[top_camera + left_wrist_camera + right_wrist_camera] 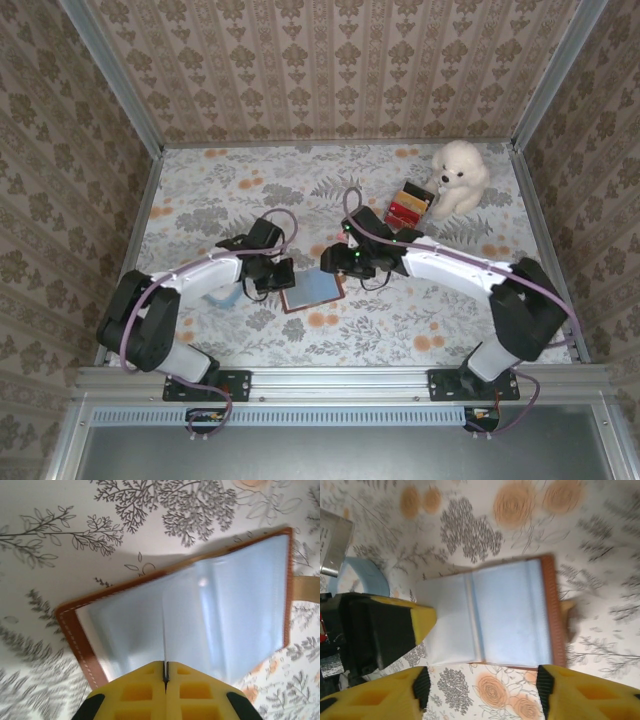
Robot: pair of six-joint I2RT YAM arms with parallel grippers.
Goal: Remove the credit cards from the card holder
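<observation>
1. We see the card holder (312, 290) lying open on the floral table (200, 190), between the two grippers and near the table's front edge. It has a brown stitched border and pale blue-clear sleeves facing up.
2. The left gripper (275, 275) sits at the holder's left edge in the top view. In the left wrist view, the left gripper (165, 667) has its yellow fingers (140, 690) pressed flat together. The thin edge of a sleeve leaf (164, 630) runs straight into the seam between them (we read this as a pinch on that leaf).
3. The card holder (225, 610) spreads out beyond those fingertips. Its tan strap (306, 589) pokes out at the right edge.
4. The right gripper (335, 262) is at the holder's upper right corner in the top view. In the right wrist view, the right gripper (482, 680) has its fingers (380, 695) wide apart with nothing between them. The card holder (505, 615) lies just beyond them.
5. The right wrist view also catches the left gripper (395, 630), its yellow tip touching the holder's pale sleeve edge.
6. A pale blue item (222, 297) lies on the table under the left arm; we cannot tell what it is.
7. At the far right sit a white stuffed dog (458, 178) and, just beside it, red and yellow boxes (408, 207), well apart from the holder.
</observation>
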